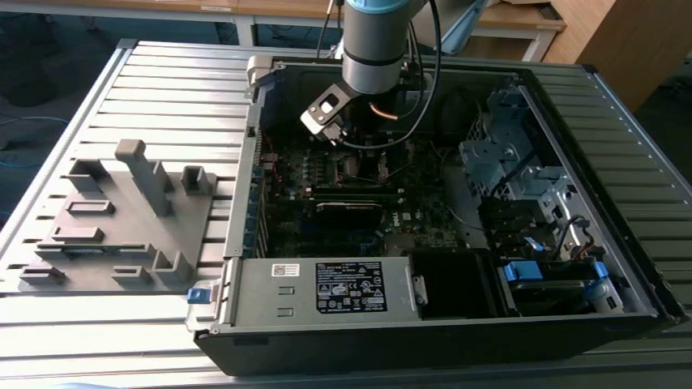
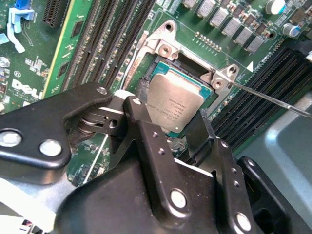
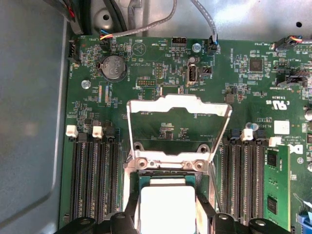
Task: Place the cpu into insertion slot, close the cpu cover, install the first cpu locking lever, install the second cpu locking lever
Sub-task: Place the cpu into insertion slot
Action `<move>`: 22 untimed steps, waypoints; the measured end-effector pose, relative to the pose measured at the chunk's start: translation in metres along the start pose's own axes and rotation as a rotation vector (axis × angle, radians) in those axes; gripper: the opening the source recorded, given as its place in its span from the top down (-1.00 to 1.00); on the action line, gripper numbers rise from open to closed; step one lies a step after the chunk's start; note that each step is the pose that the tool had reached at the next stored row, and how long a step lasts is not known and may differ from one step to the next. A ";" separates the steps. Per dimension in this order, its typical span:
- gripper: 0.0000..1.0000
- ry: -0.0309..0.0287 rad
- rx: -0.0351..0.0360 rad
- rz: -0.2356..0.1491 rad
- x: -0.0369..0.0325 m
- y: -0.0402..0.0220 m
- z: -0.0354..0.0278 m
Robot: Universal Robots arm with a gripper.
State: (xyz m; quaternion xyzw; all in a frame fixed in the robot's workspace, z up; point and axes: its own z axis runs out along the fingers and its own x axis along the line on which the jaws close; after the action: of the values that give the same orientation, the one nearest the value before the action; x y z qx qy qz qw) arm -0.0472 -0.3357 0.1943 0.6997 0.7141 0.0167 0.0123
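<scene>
We are looking at the gripper point(image 2: 168, 117) clenching on the cpu point(image 2: 178, 97), its black fingers point(image 2: 141, 126) pressing against two opposite edges of the chip. The cpu is sitting directly over the insertion slot point(image 2: 170, 63) with its metal top facing up; we cannot tell whether it is fully seated. A locking lever point(image 2: 273, 100) is slanting away from one corner of the slot, passing above the long black memory slots point(image 3: 92, 180). Just beyond the chip, in the first wrist view, the cpu cover point(image 3: 178, 108) is standing raised on its hinge, and we are seeing the green motherboard point(image 3: 161, 58) through its window. Farther along the board a round coin battery point(image 3: 113, 67) is lying flat. In the exterior view, the arm point(image 1: 373, 49) is reaching down into the open computer case point(image 1: 433, 340), past the power supply point(image 1: 324, 288). A grey fixture point(image 1: 119, 219) is resting on the slatted table point(image 1: 162, 81) on the exterior view's left, just beside the case.
</scene>
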 end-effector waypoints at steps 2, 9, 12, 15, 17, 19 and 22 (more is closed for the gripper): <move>-0.12 0.0000 0.0000 0.000 -0.0001 0.0000 0.0000; -0.12 0.0000 0.0000 0.000 -0.0021 0.0000 0.0000; -0.12 -0.0001 0.0000 0.000 -0.0022 0.0000 0.0000; -0.12 0.0000 0.0000 0.000 -0.0022 0.0000 0.0000; -0.12 0.0000 0.0000 0.000 -0.0023 0.0000 0.0000; -0.12 0.0000 0.0000 0.000 -0.0023 0.0000 0.0000; -0.12 -0.0003 0.0002 0.000 -0.0024 0.0000 -0.0008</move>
State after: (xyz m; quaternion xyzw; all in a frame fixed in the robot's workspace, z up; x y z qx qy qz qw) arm -0.0472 -0.3381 0.1951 0.6997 0.7141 0.0165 0.0123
